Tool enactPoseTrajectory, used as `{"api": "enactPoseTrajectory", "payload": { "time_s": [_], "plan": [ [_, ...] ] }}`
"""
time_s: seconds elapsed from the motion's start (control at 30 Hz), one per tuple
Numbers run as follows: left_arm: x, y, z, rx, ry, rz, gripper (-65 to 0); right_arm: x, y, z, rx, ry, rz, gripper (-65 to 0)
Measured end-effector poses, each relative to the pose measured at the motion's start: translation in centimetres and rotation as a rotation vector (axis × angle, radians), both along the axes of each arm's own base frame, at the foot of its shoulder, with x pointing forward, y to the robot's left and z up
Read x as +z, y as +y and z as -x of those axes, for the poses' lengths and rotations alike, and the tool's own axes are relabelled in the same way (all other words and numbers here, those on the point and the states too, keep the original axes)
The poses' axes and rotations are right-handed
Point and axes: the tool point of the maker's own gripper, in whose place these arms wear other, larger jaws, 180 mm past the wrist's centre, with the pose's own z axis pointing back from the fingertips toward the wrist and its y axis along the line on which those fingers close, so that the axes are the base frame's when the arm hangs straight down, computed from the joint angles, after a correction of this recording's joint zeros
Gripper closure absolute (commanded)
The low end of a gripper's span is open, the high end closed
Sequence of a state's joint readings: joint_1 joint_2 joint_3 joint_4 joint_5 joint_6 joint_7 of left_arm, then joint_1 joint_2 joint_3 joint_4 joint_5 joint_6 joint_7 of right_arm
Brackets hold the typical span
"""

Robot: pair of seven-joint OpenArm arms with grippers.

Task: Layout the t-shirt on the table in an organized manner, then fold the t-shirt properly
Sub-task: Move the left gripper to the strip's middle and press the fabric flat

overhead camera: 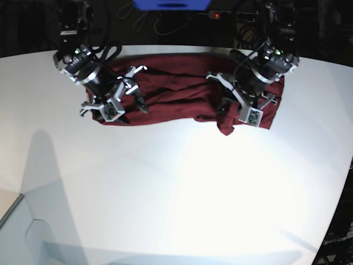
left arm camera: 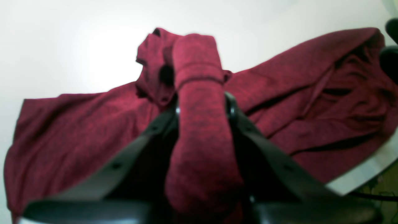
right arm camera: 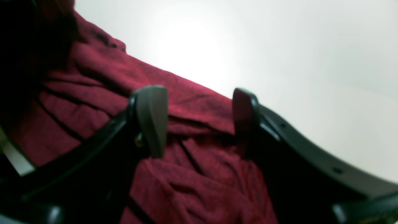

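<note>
Two claws are over one t-shirt, and that shirt is our landmark. It lies bunched and wrinkled in a long band along the far part of the white worktop, dark maroon, with plenty of creases showing in both wrist views.

Left claw first: it is clenched on the shirt, with a thick roll of maroon fabric pinched between its two black fingers. In its own wrist view the roll runs straight up through the grip, and a hem band crosses it just past the fingertips. From the base view that claw sits at the shirt's right end, where a small point of cloth hangs down toward the near side.

Right claw now: released, jaws spread wide, nothing between them. Its grey pad and the dark finger opposite stand over folded cloth near the shirt's edge, with bare worktop beyond. In the base view this claw hovers at the shirt's left end; whether it touches the fabric I cannot tell.
</note>
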State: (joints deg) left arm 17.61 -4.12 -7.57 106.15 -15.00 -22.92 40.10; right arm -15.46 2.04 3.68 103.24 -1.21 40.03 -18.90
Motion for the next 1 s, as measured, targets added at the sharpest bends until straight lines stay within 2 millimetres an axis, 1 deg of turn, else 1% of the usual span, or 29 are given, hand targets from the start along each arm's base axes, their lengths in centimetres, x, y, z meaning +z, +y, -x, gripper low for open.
{"api": "enactPoseTrajectory", "payload": {
  "time_s": [0.13, 0.23, 0.33, 0.53, 0.63, 0.77, 0.83, 0.9, 1.0],
  "plan": [
    [0.0, 0.1, 0.0, -0.001, 0.001, -0.004, -0.5, 0.0, 0.0, 0.0, 0.0, 0.0, 0.0, -33.6],
    [-0.1, -0.2, 0.1, -0.012, 0.005, -0.004, -0.5, 0.0, 0.0, 0.0, 0.0, 0.0, 0.0, -33.6],
    [-0.4, 0.1, 0.2, -0.015, 0.006, -0.042, -0.5, 0.0, 0.0, 0.0, 0.0, 0.0, 0.0, -33.6],
    [-1.5, -1.4, 1.2, -0.097, 0.02, -0.142, -0.6, 0.0, 0.1, 0.0, 0.004, 0.0, -0.001, -33.6],
    [-1.8, -2.2, 1.5, -0.132, 0.021, -0.171, -4.9, 0.0, 0.1, 0.0, 0.004, 0.0, -0.001, -33.6],
    [-1.8, -2.8, 1.6, -0.148, 0.014, -0.175, -17.8, 0.0, 0.1, 0.0, 0.004, 0.0, -0.001, -33.6],
    [-1.8, -2.8, 1.6, -0.148, 0.013, -0.174, -21.7, 0.0, 0.1, 0.0, 0.004, 0.0, -0.001, -33.6],
    [-1.7, -2.9, 1.6, -0.148, 0.013, -0.172, -23.6, 0.0, 0.1, 0.0, 0.004, 0.0, -0.001, -33.6],
    [-1.2, -3.2, 1.5, -0.156, -0.002, -0.17, -23.7, 0.0, 0.1, 0.0, 0.004, 0.0, -0.001, -33.6]
  ]
}}
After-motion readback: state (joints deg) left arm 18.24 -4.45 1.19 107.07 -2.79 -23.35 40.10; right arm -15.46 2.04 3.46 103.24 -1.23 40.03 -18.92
